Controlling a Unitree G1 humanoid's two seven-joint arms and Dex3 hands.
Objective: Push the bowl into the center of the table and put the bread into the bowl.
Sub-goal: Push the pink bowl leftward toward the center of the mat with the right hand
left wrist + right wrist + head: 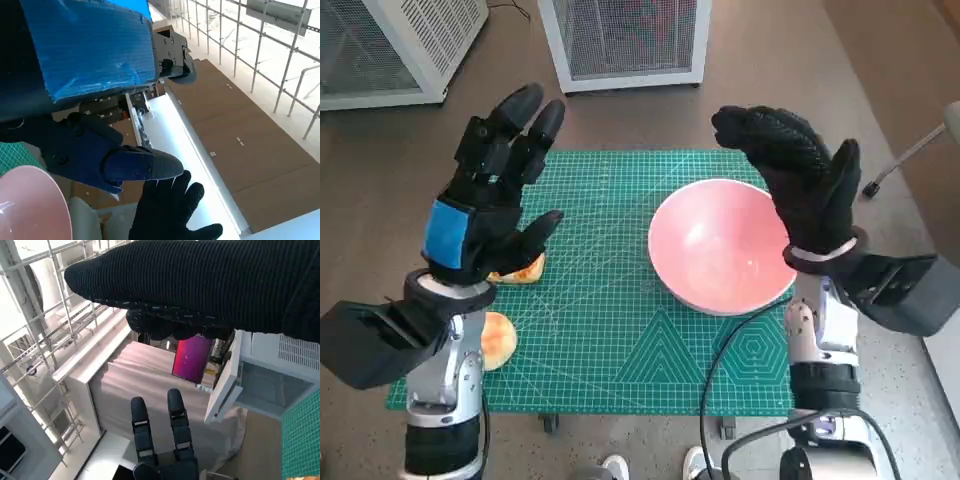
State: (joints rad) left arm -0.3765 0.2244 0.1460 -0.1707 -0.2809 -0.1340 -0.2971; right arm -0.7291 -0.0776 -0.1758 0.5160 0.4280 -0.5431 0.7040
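Observation:
A pink bowl [718,245] stands on the green cutting mat [610,330], right of its middle; its rim [30,210] also shows in the left wrist view. Two pieces of bread lie near the mat's left edge: one [525,270] half hidden under my left hand, the other [498,340] beside my left forearm. My left hand [490,205] is raised above the mat's left side, fingers spread, holding nothing. My right hand [800,175] is lifted over the bowl's right rim, fingers apart and empty; it also appears as the black glove [167,212] in the left wrist view.
Two white mesh-fronted cabinets [625,40] [395,45] stand on the floor behind the table. A chair leg with a caster [895,165] shows at the right. A black cable [720,360] runs over the mat's near edge by my right forearm.

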